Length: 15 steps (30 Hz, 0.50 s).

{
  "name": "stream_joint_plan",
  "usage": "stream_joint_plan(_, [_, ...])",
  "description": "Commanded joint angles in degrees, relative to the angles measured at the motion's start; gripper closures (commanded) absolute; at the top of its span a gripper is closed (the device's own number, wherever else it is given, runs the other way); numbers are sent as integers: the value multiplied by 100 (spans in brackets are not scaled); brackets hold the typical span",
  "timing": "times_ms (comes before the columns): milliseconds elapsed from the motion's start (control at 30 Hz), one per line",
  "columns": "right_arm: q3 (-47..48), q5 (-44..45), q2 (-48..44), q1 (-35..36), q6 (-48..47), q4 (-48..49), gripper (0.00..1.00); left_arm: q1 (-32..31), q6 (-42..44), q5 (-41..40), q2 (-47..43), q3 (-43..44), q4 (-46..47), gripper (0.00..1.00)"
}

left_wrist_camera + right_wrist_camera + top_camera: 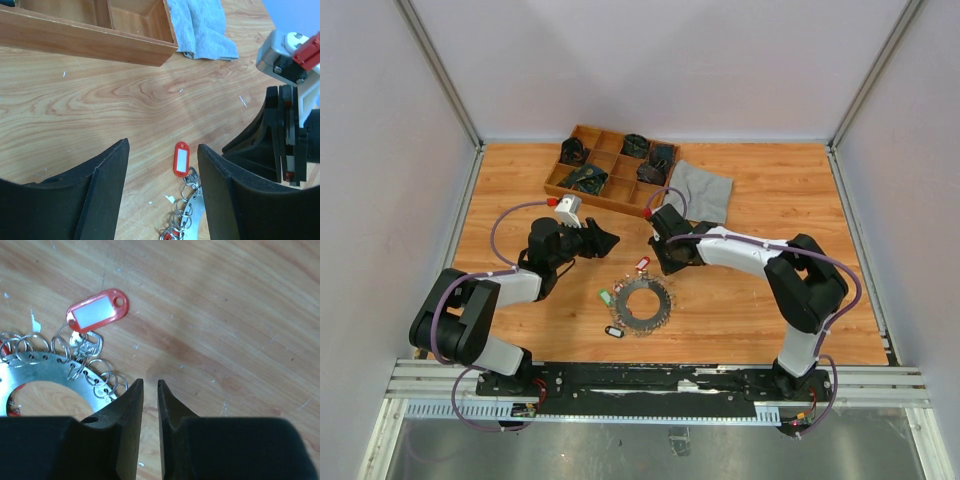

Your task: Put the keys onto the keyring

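Observation:
The keyring (645,303) lies flat on the table between the arms, a toothed metal disc hung with small split rings (45,370). A key with a red tag (96,310) lies at its far rim (642,265), touching the split rings. A green tag (605,296) sits at the left rim and a dark-framed white tag (614,331) at the near left. My right gripper (150,382) hovers just right of the disc, jaws almost together with a thin gap and nothing between them. My left gripper (162,150) stands open, and the red tag (181,159) lies on the table, not between its fingers.
A wooden compartment tray (595,200) with dark items stands at the back. A grey cloth (703,190) lies to its right. My right arm's wrist (285,140) sits close beside the left gripper. White scraps dot the wood.

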Motion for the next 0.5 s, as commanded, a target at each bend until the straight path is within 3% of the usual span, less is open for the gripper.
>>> stream_joint_plan(0, [329, 231, 239, -195, -53, -213, 83, 56, 17, 56, 62, 7, 213, 38])
stream_joint_plan(467, [573, -1570, 610, -379, -389, -262, 97, 50, 19, 74, 80, 10, 213, 38])
